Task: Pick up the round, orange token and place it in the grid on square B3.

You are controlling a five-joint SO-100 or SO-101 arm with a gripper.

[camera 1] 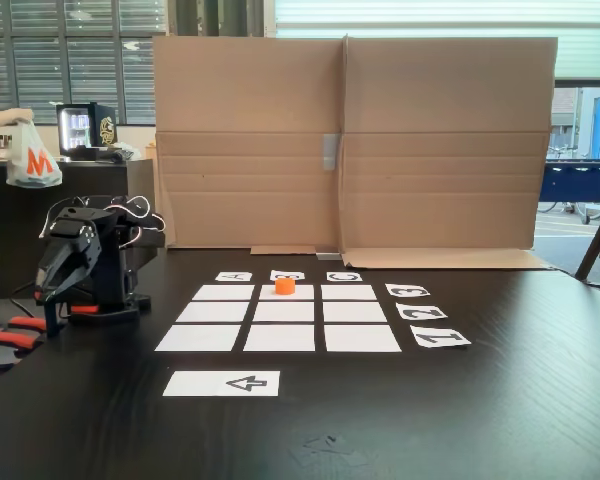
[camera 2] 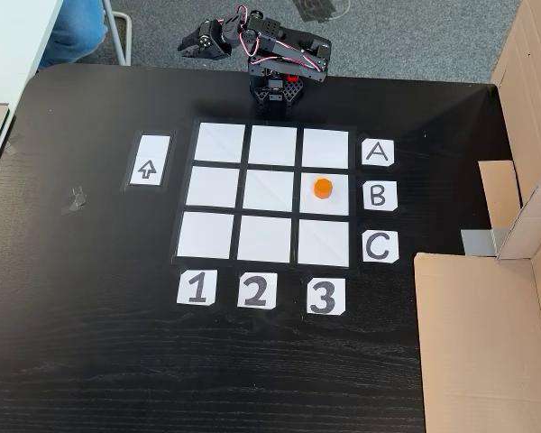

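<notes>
Orange token (camera 2: 322, 188) already on square B3 (camera 2: 325, 202) of the grid (camera 2: 221, 185); pincer (camera 2: 193, 45) empty, apparently closed, beyond the grid. Best left untouched.

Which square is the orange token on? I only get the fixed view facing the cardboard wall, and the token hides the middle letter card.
Observer: In a fixed view from above, the token lies on square B3, in line with card B and card 3.
Operator: Fully inside?
Observer: Yes, near the middle, clear of every edge.
Operator: Gripper?
Observer: The gripper sits beyond the A row, off the grid. It is closed.
</notes>
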